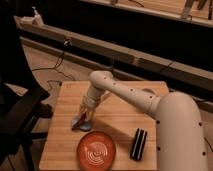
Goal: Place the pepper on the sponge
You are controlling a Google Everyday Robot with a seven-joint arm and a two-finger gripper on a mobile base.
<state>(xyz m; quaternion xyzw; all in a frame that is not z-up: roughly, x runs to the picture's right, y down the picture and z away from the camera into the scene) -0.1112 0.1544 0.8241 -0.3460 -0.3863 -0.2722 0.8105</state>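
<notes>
Dark-red and thin, the pepper (81, 125) shows right at the tip of the gripper (86, 115), which hangs low over the wooden table (120, 120), with the arm (125, 92) reaching in from picture-right. Just under the gripper and slightly to picture-left lies the sponge (77, 120), blue-grey and flat. The pepper seems to run slantwise across the sponge, touching or overlapping it. Whether the gripper is clamped on the pepper or has let it go I cannot tell, because tip, pepper and sponge merge into one dark cluster. As a judgement, the task is in its closing part: the pepper is at the sponge, not elsewhere on the table, so the carrying looks done. What is left hangs on what cannot be seen. If the pepper is held, it needs lowering and releasing so that it rests on the pad. If it lies there, the gripper need only pull clear without dragging it off. Of containers there is one, the plate (111, 152), orange-red, near the gripper on the camera side and slightly to picture-right. Nothing shows on it but its white swirls. A black block (137, 143) lies well apart from the gripper to picture-right, beside the plate.
</notes>
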